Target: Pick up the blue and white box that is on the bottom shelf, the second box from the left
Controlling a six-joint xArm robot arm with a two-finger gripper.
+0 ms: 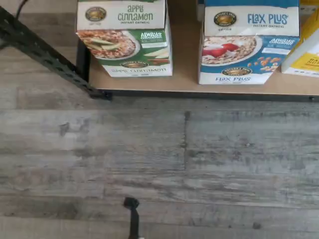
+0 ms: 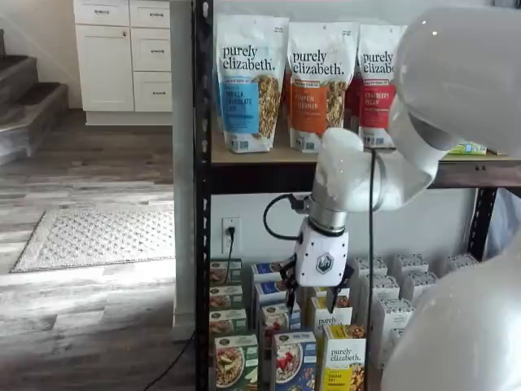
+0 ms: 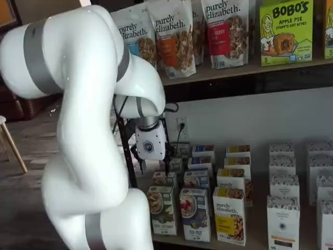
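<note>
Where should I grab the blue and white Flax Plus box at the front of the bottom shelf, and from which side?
Grip the blue and white box across its two narrow side faces near the top, coming from above and in front. It stands upright at the shelf's front edge, with gaps to the green carton and the yellow carton that look wide enough for fingers. The gripper hangs open in front of that row.

The wrist view looks straight down, close over the floor (image 1: 199,159) and the bottom shelf (image 1: 189,84) edge, while both shelf views face that rack frontally from farther off.
</note>
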